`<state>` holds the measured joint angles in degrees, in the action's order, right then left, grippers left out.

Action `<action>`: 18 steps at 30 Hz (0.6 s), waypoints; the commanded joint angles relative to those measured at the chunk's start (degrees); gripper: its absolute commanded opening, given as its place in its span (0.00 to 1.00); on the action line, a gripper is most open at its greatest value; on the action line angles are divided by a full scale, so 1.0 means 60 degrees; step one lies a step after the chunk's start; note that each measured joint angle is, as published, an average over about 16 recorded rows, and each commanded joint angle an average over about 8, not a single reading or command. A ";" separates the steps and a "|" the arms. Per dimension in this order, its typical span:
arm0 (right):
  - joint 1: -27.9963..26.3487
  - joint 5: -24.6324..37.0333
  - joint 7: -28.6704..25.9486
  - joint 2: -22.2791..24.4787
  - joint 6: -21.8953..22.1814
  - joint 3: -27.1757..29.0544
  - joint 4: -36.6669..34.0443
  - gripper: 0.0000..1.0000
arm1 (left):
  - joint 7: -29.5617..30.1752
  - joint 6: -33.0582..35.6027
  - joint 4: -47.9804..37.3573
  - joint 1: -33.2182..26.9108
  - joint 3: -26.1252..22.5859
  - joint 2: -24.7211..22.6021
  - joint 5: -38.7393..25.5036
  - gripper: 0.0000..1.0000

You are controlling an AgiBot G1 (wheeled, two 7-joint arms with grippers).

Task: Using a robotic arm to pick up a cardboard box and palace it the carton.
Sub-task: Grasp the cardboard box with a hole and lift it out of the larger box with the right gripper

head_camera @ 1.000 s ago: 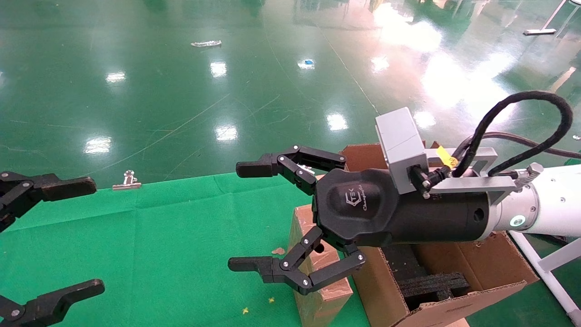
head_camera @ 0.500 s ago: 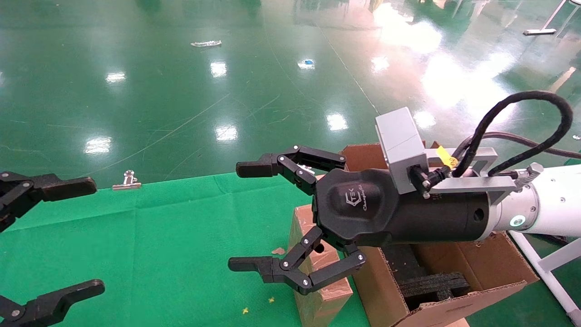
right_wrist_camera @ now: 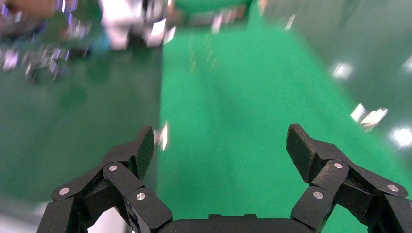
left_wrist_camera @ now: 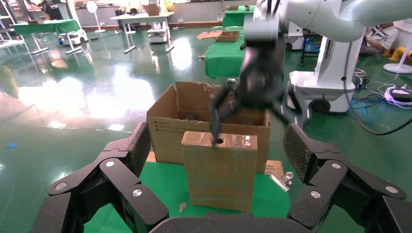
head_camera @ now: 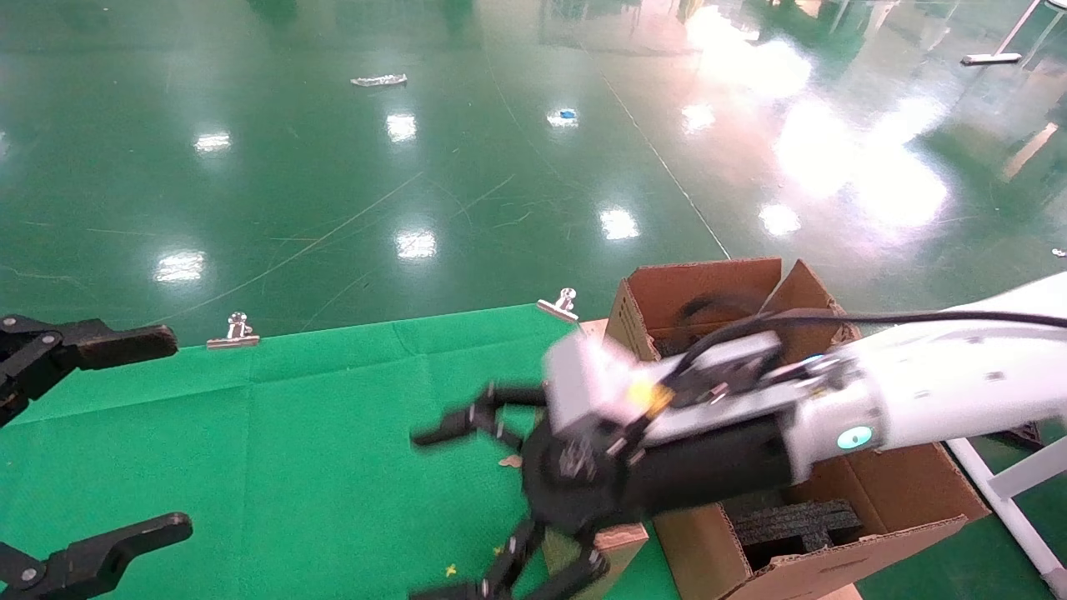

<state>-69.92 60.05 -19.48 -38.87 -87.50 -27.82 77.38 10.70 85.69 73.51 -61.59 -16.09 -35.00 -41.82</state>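
The robotic arm (head_camera: 934, 392), white with a grey camera block, reaches in from the right and is blurred by motion. Its right gripper (head_camera: 438, 512) is open over the green cloth, its palm above the cardboard box (head_camera: 618, 537), which it mostly hides. From the left wrist the cardboard box (left_wrist_camera: 219, 170) stands upright, taped on top with a round hole, and the right gripper (left_wrist_camera: 252, 114) hangs just above it. The carton (head_camera: 904, 492) sits open right behind the box, with black foam (head_camera: 796, 521) inside. My left gripper (head_camera: 158, 433) stays open at the left edge, holding nothing.
A green cloth (head_camera: 292, 442) covers the table. Two metal binder clips (head_camera: 236, 331) (head_camera: 560, 304) hold its far edge. Glossy green floor lies beyond. A white frame leg (head_camera: 1009, 496) stands right of the carton.
The right arm has swung down and rolled, dropping its open gripper lower above the box. The left gripper has not moved.
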 commanded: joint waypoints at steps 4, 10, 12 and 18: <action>-0.1010 0.1746 -0.0720 -0.0506 -0.0280 -0.1222 0.0073 1.00 | -0.0002 -0.0001 -0.0001 -0.0001 -0.0004 0.0001 0.0002 1.00; -0.2333 0.3038 -0.1269 -0.0810 -0.0365 -0.2491 0.0089 1.00 | -0.0004 -0.0003 -0.0001 -0.0002 -0.0008 0.0003 0.0005 1.00; -0.2830 0.3240 -0.1412 -0.0842 -0.0394 -0.2835 0.0090 1.00 | -0.0005 -0.0003 -0.0001 -0.0003 -0.0010 0.0004 0.0006 1.00; -0.4418 0.3185 -0.1536 -0.0770 -0.0519 -0.3944 0.0072 1.00 | -0.0007 -0.0005 -0.0001 -0.0004 -0.0014 0.0005 0.0009 1.00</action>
<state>-96.26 79.30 -28.34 -43.25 -90.45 -51.98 77.81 10.66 85.66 73.50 -61.61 -16.17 -34.97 -41.77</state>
